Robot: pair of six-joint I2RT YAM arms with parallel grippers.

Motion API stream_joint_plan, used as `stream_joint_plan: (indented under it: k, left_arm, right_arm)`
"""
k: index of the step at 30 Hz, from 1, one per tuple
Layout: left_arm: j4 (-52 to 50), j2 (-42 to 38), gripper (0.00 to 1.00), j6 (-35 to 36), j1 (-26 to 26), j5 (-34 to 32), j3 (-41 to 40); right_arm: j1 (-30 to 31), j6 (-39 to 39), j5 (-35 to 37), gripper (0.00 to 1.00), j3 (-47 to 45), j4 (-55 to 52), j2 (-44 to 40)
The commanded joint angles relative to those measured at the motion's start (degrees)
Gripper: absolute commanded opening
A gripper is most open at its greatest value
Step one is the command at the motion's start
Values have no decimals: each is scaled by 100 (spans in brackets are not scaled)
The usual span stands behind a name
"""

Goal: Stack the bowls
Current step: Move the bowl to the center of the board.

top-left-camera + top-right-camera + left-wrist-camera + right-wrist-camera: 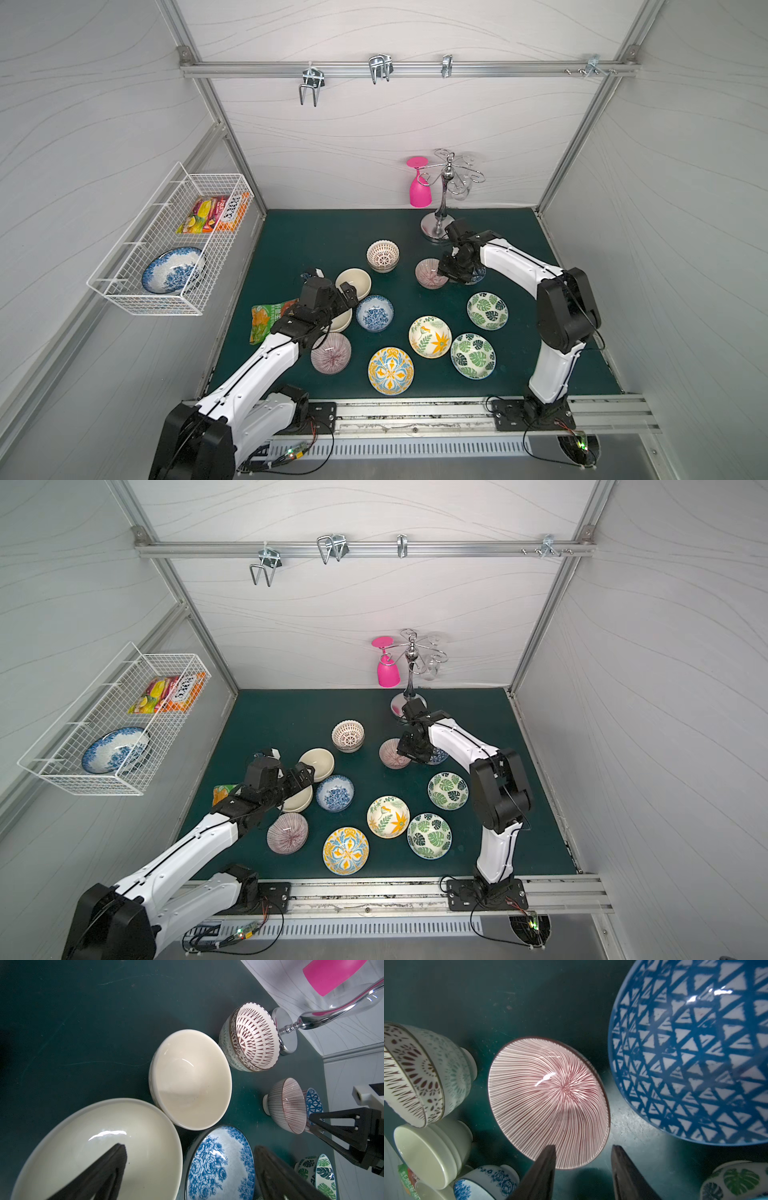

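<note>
Wire basket (137, 232): blue-wht dish (172, 270), snack pkts (208, 214). 2 lattice bowls (382, 255) nested.

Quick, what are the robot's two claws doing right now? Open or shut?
Left gripper: open, empty, one finger over the nearer cream bowl.
Right gripper: open, jaws either side of the striped bowl rim, not gripping yet.

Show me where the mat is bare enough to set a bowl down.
Back left is bare mat, bordered by the back wall, the lattice bowl and the cream bowl. The middle, around the blue floral bowl, is crowded.
</note>
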Motion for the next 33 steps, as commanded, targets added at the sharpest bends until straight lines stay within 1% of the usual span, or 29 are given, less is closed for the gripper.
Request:
stream_joint_plan:
  k: [1, 6, 12, 14, 17, 19, 20, 26, 28, 31, 33]
  left_arm:
    - [42, -70, 100, -44, -2, -115, 76]
    - [-5, -108, 100, -78, -2, -176, 81]
    - [-46, -136, 100, -110, -2, -230, 74]
    - [-66, -152, 100, -115, -2, -248, 73]
    - [-84, -154, 100, -127, 0, -266, 73]
    - [-100, -158, 100, -132, -1, -276, 78]
    - [-101, -165, 100, -143, -3, -283, 75]
    - [-167, -173, 100, -160, -2, -301, 99]
    - [-335, -179, 100, -204, -2, -377, 158]
    - [-1251, -206, 100, -332, -2, -687, 603]
    - [-2187, -228, 100, -615, 0, -911, 886]
  right_arm:
    - [-45, 73, 91, 45, 39, 61, 199]
    - [-35, 77, 100, 41, 143, 80, 426]
    - [21, 84, 97, 31, 280, 111, 626]
    - [39, 88, 118, 25, 363, 92, 677]
    - [61, 81, 152, 11, 530, 66, 767]
    - [61, 63, 142, 5, 710, 8, 858]
    - [62, 51, 143, 4, 821, -19, 926]
    - [60, -32, 131, 3, 1544, -162, 1346]
    - [62, -35, 87, 3, 1744, -185, 1512]
    - [70, -66, 27, 6, 1974, -257, 1706]
    - [66, -91, -7, 14, 2002, -267, 1725]
